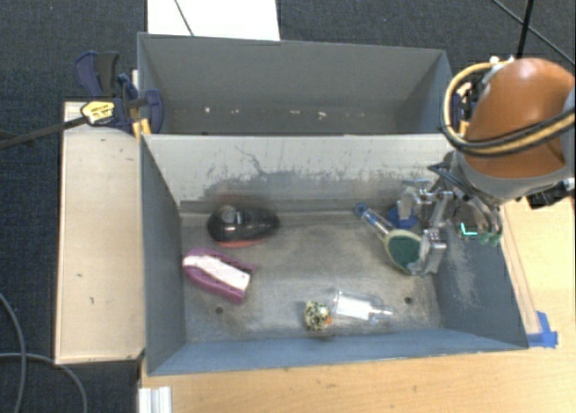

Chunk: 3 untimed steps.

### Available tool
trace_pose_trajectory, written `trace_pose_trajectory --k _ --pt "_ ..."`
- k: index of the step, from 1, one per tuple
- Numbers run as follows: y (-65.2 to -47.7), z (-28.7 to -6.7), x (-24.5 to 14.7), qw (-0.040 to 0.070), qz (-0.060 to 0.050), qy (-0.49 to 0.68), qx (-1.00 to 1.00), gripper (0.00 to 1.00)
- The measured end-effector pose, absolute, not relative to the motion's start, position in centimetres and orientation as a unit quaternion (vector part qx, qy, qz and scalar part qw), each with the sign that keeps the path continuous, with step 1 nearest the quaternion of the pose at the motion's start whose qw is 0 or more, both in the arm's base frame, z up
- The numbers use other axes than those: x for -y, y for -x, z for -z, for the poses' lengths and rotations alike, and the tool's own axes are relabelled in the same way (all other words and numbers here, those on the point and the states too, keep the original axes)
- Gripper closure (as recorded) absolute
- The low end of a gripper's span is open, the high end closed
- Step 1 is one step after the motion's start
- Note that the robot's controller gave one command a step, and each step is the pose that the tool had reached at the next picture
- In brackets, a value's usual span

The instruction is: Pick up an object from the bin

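So the arm comes in from the right side of the frame, with its big orange cover (517,119) up at the upper right, and the hand (429,245) is down inside the bin (166,258), at the right end of the floor close to the right wall. It's right up against a blue-and-green thing (396,238), which has a blue handle-like bit pointing toward the upper left and a round teal-green end nearest the hand. From where I'm standing the green end looks like it's touching the hand's metal parts. I honestly can't tell if the hand is open or closed, or if it actually has hold of that thing; the bits overlap too much.

The other stuff in the bin is spread out and well apart from the hand. There's a black mouse-shaped thing (241,224) with a bit of red under it, at the back left of the floor near the rear wall. A pink and white block (216,274) lies just below that, toward the left wall. Near the front edge, around the lower middle of the frame, there's a clear packet (349,310) with a small speckled ball at its left end.
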State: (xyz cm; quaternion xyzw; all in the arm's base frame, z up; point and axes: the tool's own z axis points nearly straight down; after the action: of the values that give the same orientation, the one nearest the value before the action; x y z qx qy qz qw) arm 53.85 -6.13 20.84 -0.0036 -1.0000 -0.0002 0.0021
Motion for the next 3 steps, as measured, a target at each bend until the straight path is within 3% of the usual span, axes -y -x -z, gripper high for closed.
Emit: trace_pose_trajectory --k 1,2,3 --pt "-56.4 -13.7 8.9 0.002 0.000 0.051 0.999 0.00" --pt "-57.8 -7.3 10.9 -0.003 0.000 0.156 0.988 0.00" --pt "-57.7 -7.2 10.8 -0.002 0.000 0.154 0.988 1.00"
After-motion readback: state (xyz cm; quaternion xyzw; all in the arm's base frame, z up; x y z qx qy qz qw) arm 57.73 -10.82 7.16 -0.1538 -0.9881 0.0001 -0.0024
